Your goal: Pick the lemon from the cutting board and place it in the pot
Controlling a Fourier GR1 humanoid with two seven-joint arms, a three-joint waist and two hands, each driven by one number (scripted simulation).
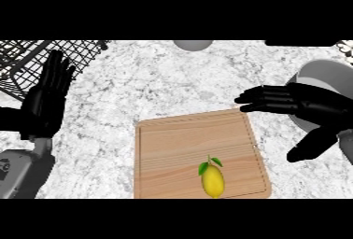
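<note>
The lemon (213,181) lies on the cutting board (189,149), near the middle of its lower edge, long axis vertical in view, leafed stem pointing up. No writing is legible. Right hand (303,105), above the board's upper right corner, fingers relaxed, holding nothing, overlaps the pot (328,77). Left hand (47,98), left of the board, rests open.

Speckled white stone counter (172,79)

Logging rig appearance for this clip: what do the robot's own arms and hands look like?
Both hands are glossy black, with segmented fingers and a thumb: the left hand and the right hand. The left forearm is a smooth grey casing with a small dark marking near the picture's left edge. The right forearm is not clearly visible. No cables or sleeves show.
</note>
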